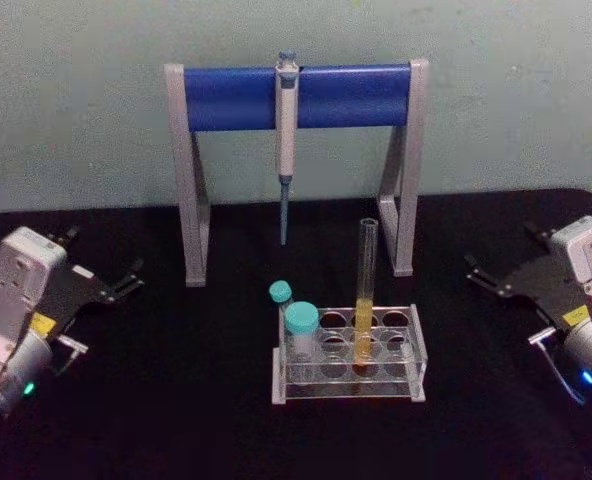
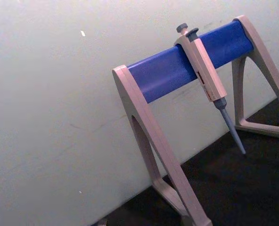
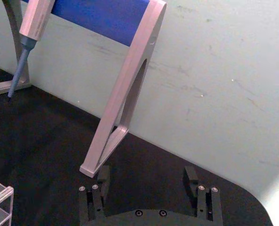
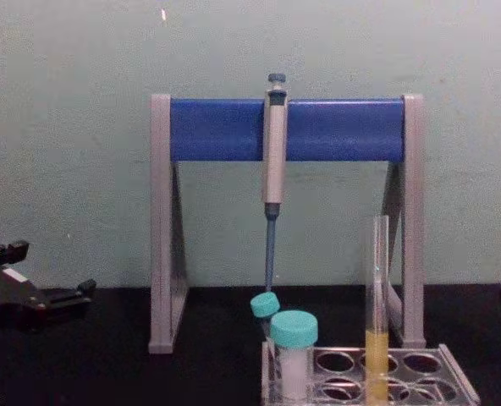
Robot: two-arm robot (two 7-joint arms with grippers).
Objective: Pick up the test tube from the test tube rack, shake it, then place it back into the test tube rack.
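The test tube [image 1: 366, 285] is seen standing upright in a hole near the middle of the test tube rack [image 1: 348, 388], which is set on the black tabletop [image 1: 176, 420]. The yellow-orange liquid is thereby kept low, and the bare upper glass is left exposed for a grasp. Two capped tubes [image 1: 301, 325] are seated at the rack's left end, apart from it. The right claw [image 1: 481, 273] is placed low, well to the right of the rack. Its fingers are spread wide with nothing between them and are pointed inward, as if readied for a reach. The left claw [image 1: 126, 282] is parked well to the left. It appears to be open and empty too, though its fingers are poorly seen. Behind, a pipette [image 1: 287, 130] is hung from a stand [image 1: 231, 97], out of the way. The pick-up is judged not yet begun.
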